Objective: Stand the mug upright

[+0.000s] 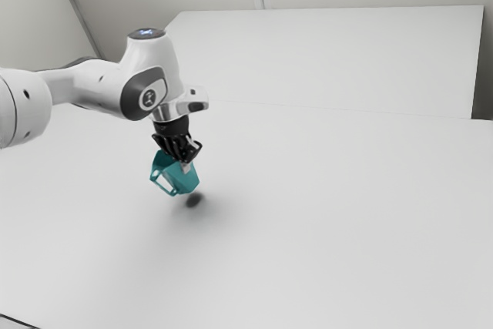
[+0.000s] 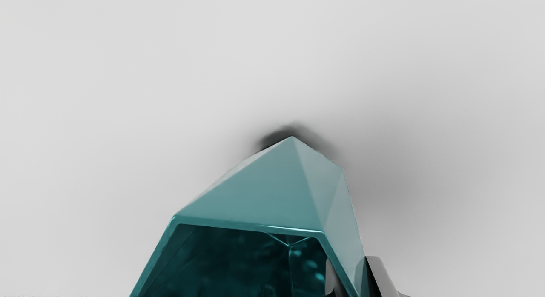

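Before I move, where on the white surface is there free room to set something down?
Bare surface extends from the mug toward the exterior view's right edge, and nearer the camera. Crowded: under the gripper and tilted mug, by the dark shadow.

Mug (image 1: 183, 180): plain teal, the outer facets in paler blue-green shades, the interior deep teal with bright glints. Gripper (image 1: 185, 165): black, tipped light grey. Arm (image 1: 154, 59): white, with dark-grey joint covers. Table (image 1: 331, 221): plain pale grey, shading darker near the mug.
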You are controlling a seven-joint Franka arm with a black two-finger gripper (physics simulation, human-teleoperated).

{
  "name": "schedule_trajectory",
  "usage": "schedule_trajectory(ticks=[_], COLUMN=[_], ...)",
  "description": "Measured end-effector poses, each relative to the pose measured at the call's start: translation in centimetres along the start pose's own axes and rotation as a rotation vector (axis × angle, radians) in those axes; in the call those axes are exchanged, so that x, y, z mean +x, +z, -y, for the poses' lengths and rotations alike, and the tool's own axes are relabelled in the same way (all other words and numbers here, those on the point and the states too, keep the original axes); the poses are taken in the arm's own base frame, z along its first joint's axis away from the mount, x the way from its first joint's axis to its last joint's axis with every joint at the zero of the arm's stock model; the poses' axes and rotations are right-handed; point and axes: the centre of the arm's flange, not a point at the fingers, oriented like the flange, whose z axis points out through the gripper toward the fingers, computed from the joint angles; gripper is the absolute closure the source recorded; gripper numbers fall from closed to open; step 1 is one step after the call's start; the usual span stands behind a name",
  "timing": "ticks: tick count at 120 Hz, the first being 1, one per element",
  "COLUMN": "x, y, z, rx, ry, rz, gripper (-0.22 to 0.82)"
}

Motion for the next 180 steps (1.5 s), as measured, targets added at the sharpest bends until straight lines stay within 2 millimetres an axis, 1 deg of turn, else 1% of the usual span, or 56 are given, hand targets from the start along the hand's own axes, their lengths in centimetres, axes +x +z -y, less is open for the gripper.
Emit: schedule_trajectory(ticks=[15, 27, 40, 76, 108, 136, 145, 167, 180], x=[1.1, 1.6, 2.3, 3.3, 3.9, 4.1, 4.1, 4.2, 4.4], y=[1.2, 1.4, 1.9, 3.0, 4.0, 4.6, 4.8, 5.1, 4.3], z=[0.9, 1.4, 1.2, 0.6, 0.2, 0.0, 0.0, 0.0, 0.0], rx=[0.018, 0.034, 0.044, 0.05, 0.051, 0.055, 0.055, 0.056, 0.057], ry=[-0.033, -0.055, -0.067, -0.097, -0.113, -0.116, -0.116, -0.117, -0.12], rz=[0.03, 0.041, 0.051, 0.07, 0.082, 0.089, 0.092, 0.096, 0.081], gripper=[0.78, 0.78, 0.78, 0.78, 0.78, 0.72, 0.65, 0.35, 0.21])
